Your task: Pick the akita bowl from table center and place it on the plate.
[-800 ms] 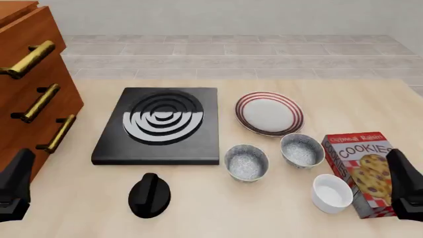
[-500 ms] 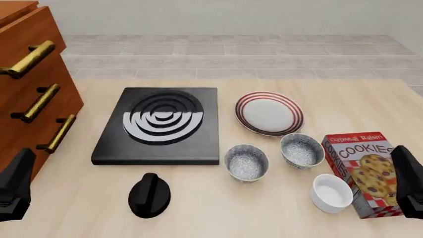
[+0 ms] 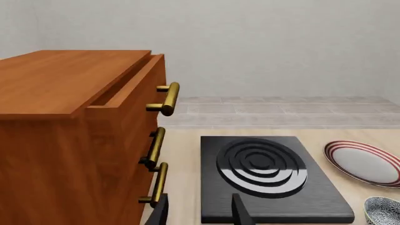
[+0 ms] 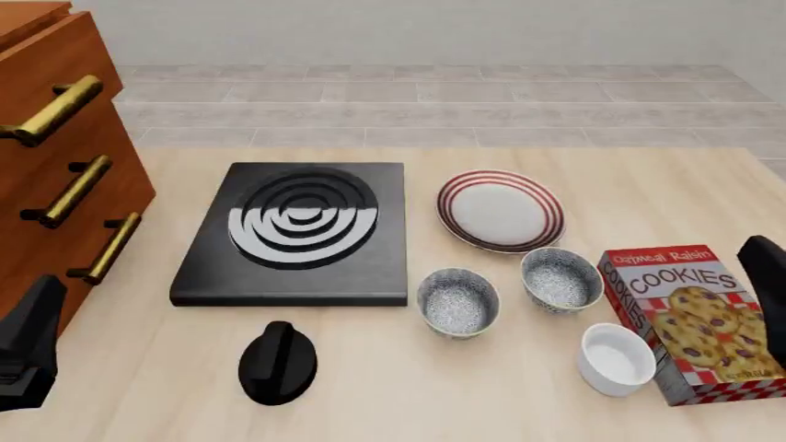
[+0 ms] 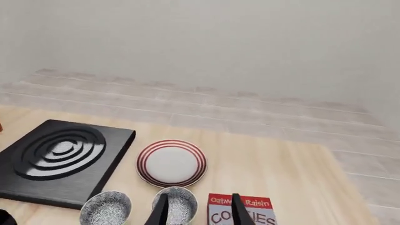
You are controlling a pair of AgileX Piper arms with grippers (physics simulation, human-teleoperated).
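Akita bowl [image 4: 457, 302]: sits upright on the table centre, just right of the stove's near right corner, untouched.
Twin bowl [image 4: 561, 279]: just right of it, apart.
Plate [image 4: 500, 210]: behind both bowls, right of the stove [image 4: 298, 230].
Box [image 4: 687, 322]: reads "Oatmeal Raisin COOKIES", right of the bowls.
White bowl [image 4: 616, 358]: touching the box's left side, or nearly.
Knob [image 4: 276, 362]: black, in front of the stove.
Table [image 4: 406, 387]: pale wood; tiled floor and plain wall beyond.
Drawers [image 4: 55, 175]: wooden, brass handles, far left.
Left gripper [image 3: 198, 211]: fingers parted, holding nothing.
Right gripper [image 5: 198, 210]: fingers parted, holding nothing.
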